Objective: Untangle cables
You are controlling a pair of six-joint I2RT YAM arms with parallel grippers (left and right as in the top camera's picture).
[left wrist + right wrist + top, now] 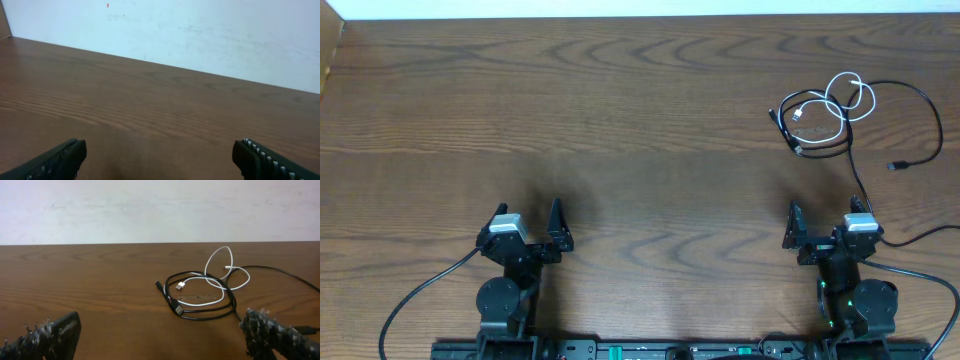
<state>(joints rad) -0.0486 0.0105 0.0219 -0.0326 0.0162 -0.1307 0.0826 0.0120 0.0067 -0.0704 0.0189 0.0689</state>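
The cables lie tangled at the far right of the wooden table. A thin black cable (820,149) is coiled there, with a long tail curving right to a small plug (897,165). A shorter white cable (871,100) loops through the coil. The right wrist view has the black coil (205,318) and the white cable (200,304) ahead and slightly right. My right gripper (825,222) (160,332) is open near the front edge, well short of the tangle. My left gripper (530,222) (160,155) is open at the front left, over bare wood.
Thick black arm wires trail from the left gripper and across the right side (920,240). The table's far edge (640,18) meets a white wall. Both arm bases stand on a rail along the front edge (640,350).
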